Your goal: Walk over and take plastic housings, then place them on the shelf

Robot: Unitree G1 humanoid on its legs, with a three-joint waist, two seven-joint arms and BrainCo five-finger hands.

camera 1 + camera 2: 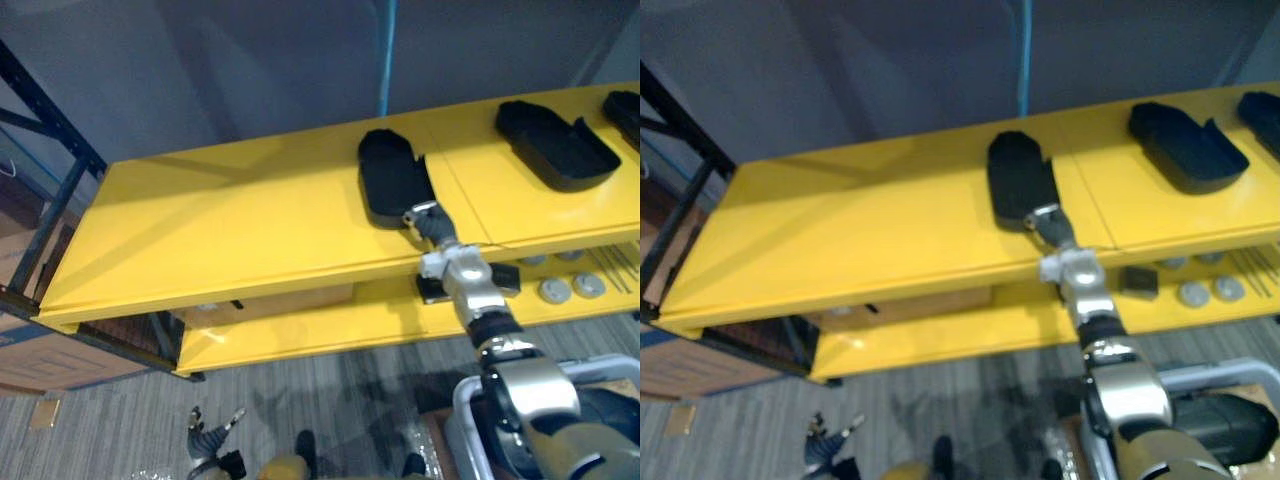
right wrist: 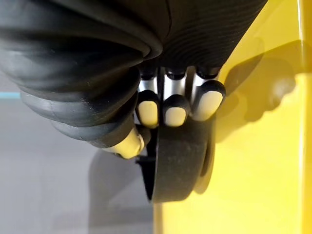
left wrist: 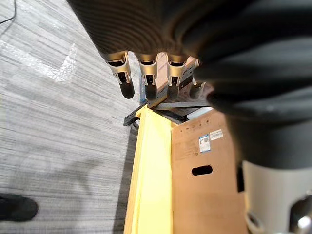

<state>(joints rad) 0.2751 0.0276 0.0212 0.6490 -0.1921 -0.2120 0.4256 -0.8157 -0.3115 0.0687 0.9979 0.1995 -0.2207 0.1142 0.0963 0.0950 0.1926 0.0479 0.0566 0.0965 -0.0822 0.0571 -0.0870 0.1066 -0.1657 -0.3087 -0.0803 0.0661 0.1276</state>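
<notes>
The right hand [image 1: 425, 222] is pinching the near end of a black plastic housing [image 1: 388, 170], fingers curled over its rim and thumb opposite. The housing is resting on the yellow shelf [image 1: 230, 225], stretching away ahead of the hand. It is looking light, stiff and smooth, so the rim seems the surest hold. The left hand [image 3: 146, 80] is hanging relaxed, holding nothing.

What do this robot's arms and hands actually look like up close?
The right arm is silver-grey with rounded joints. Both the right hand and the left hand have silver fingers with dark tips, pale pads showing on the right, and a dark ribbed cover over the back and wrist.
</notes>
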